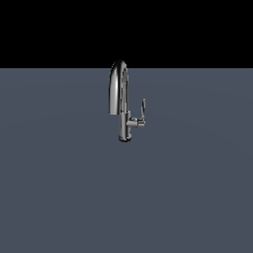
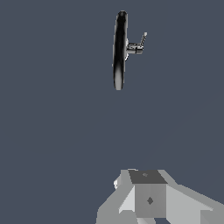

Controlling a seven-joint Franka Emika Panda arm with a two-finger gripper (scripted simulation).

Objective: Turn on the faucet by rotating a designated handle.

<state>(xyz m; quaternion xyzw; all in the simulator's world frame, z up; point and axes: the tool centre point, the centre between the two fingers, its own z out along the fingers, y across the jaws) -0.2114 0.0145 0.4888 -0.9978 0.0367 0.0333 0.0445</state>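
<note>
The faucet [image 1: 119, 101] is a shiny chrome tap standing upright on the grey floor, with a tall arched spout over a vertical stem. Its handle [image 1: 143, 109] is a thin flat lever pointing up from a short stub on the stem's side, toward the exterior view's right. From the wrist view the faucet [image 2: 119, 50] appears from above, with the handle [image 2: 142, 40] sticking out beside it. My gripper [image 2: 148, 178] shows only as a grey and white block, well away from the faucet and touching nothing. Its fingers cannot be told apart. The arm is absent from the exterior view.
A flat grey floor [image 1: 59, 188] spreads all around the faucet, under a black background. No other objects show.
</note>
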